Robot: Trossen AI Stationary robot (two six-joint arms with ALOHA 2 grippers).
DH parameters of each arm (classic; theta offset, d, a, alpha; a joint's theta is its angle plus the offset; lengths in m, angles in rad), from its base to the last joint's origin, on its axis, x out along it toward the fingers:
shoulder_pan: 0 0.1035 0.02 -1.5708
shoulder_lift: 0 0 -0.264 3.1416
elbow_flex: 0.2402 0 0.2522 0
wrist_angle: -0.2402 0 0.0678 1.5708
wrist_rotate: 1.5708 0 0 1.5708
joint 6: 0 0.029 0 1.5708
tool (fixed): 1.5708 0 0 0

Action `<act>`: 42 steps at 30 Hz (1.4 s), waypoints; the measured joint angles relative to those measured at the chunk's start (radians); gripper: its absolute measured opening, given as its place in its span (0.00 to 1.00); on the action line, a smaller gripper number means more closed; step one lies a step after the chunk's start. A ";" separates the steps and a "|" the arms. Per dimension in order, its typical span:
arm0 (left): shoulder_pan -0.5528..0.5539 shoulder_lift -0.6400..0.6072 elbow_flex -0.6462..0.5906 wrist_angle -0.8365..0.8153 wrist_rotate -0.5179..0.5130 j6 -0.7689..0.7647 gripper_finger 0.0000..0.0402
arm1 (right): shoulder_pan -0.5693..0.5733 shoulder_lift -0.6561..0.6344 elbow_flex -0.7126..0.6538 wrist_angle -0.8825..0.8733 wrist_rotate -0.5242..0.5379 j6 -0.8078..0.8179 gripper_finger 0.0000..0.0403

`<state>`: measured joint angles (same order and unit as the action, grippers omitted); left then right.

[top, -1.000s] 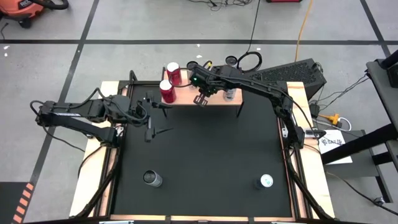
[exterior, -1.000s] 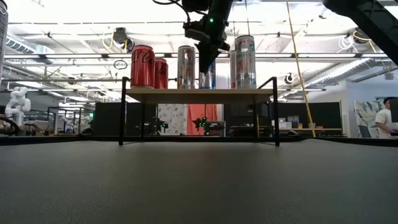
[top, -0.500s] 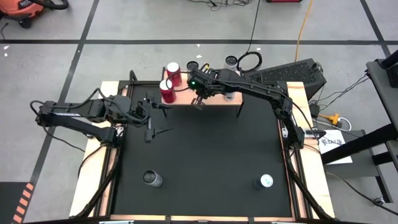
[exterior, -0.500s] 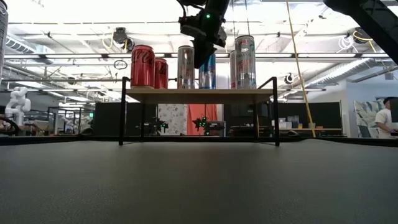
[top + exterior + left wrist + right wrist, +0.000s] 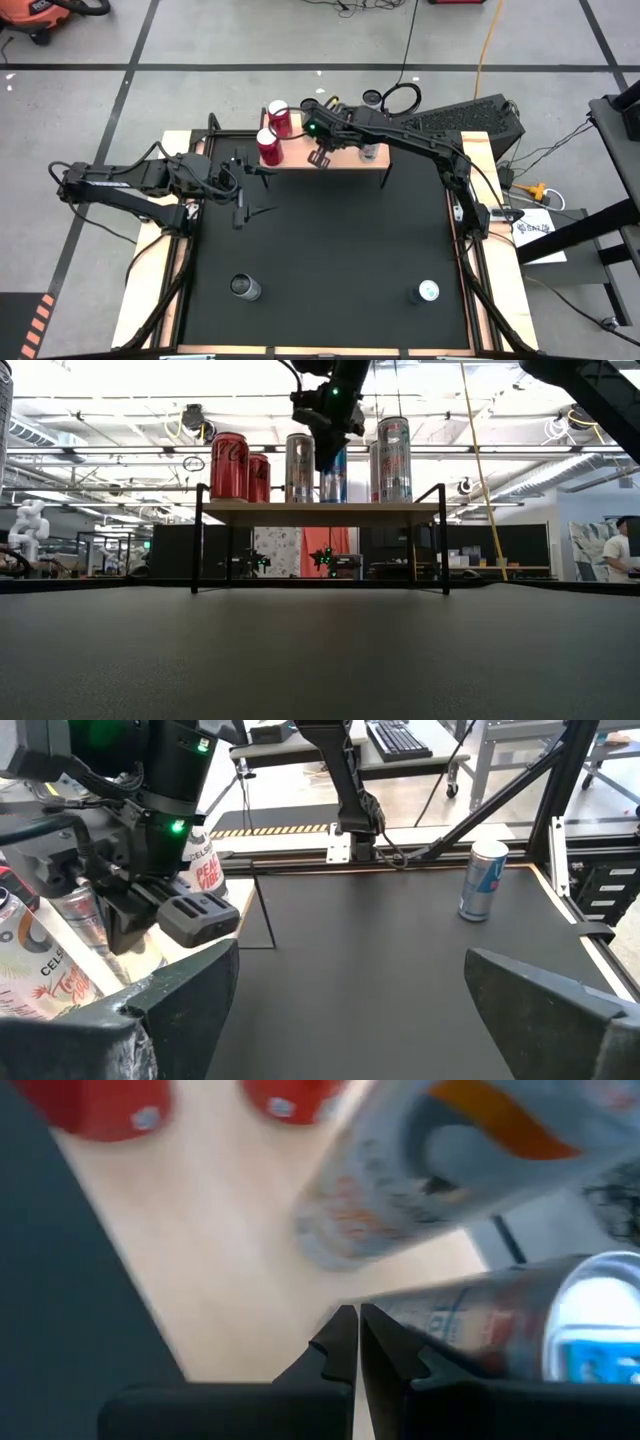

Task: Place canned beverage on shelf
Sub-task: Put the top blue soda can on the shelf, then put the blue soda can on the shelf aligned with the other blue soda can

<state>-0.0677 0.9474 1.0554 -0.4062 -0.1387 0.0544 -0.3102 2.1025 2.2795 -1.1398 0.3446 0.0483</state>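
The shelf [image 5: 345, 160] has a light wood top on thin black legs and stands at the mat's far edge; it also shows in the low view [image 5: 320, 513]. Standing on it are two red cans [image 5: 229, 465], a tall silver can [image 5: 299, 467], a blue can [image 5: 338, 480] and another tall can [image 5: 393, 458]. My right gripper [image 5: 320, 159] is shut and empty above the shelf's near edge, just in front of the blue can [image 5: 500, 1320]. My left gripper [image 5: 240, 195] is open and empty over the mat, left of the shelf. My right gripper [image 5: 358, 1342] holds nothing between its shut fingers. The blue can's side [image 5: 450, 1325] lies close along the outer side of one finger; whether they touch, I cannot tell.
Two more cans stand on the black mat near its near edge, one at the left [image 5: 245, 288] and one at the right [image 5: 427, 292]; the latter also shows in the left wrist view [image 5: 482, 880]. Wooden borders frame the mat. A person [image 5: 622, 550] is far behind.
My right gripper has shifted slightly toward the table's left above the shelf and come partly back. The cans on the shelf stand as before.
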 joint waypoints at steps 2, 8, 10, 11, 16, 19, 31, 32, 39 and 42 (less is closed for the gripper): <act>0.000 0.000 0.000 0.000 0.000 0.000 0.97 | -0.001 0.000 0.000 0.000 0.040 0.002 0.00; 0.000 0.000 0.000 0.000 0.000 0.002 0.97 | -0.004 0.000 0.000 -0.001 0.053 0.004 0.00; 0.000 0.000 0.000 0.000 0.000 0.002 0.97 | -0.005 0.000 0.000 -0.001 0.053 0.014 0.00; 0.000 0.000 0.000 0.000 0.000 0.002 0.97 | -0.008 0.000 0.000 -0.001 0.052 0.016 0.00; 0.000 0.000 0.000 0.000 0.000 -0.007 0.97 | -0.025 0.000 0.000 -0.005 0.083 0.029 0.00; 0.000 0.000 0.000 0.000 0.000 -0.022 0.97 | -0.037 0.000 0.000 -0.003 0.078 0.044 0.00; 0.000 0.000 0.000 0.000 0.000 -0.022 0.97 | -0.042 0.000 0.000 -0.002 0.075 0.038 0.00; 0.000 0.000 0.000 0.000 0.000 -0.022 0.97 | -0.041 0.000 0.000 -0.002 0.075 0.033 0.00; 0.000 0.000 0.000 -0.005 0.000 -0.022 0.97 | -0.007 -0.044 0.000 -0.037 0.073 0.016 0.00; 0.000 0.000 0.000 -0.005 0.000 -0.022 0.97 | 0.012 -0.092 0.000 -0.054 0.071 0.009 0.00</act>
<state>-0.0678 0.9478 1.0554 -0.4114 -0.1387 0.0325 -0.2979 2.0104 2.2795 -1.1939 0.4158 0.0571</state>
